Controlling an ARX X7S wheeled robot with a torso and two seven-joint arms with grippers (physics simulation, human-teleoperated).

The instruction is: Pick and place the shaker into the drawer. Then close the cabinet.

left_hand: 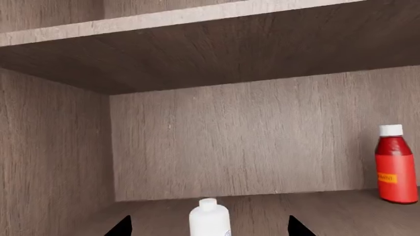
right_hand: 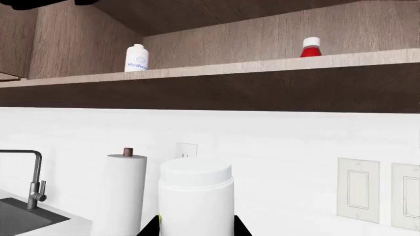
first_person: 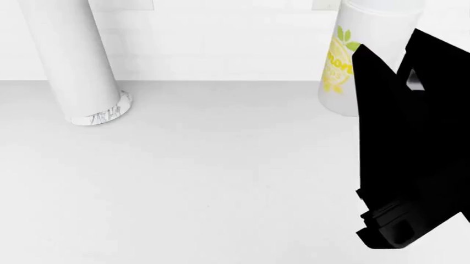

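1. Right hand (right_hand: pixel 196 227) astride the shaker (first_person: pixel 353 60), up in the air above the bench (first_person: pixel 206 181); clamped.
2. Left hand (left_hand: pixel 210 227) spread in front of a wooden shelf (left_hand: pixel 295 206), short of a white bottle (left_hand: pixel 209 219); red bottle (left_hand: pixel 396 164) well apart.

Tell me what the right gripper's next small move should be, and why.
Probably keep the right gripper firmly shut and carry the shaker towards the drawer. Its fingertips sit right beside both sides of the upright shaker and already hold it up off the bench.
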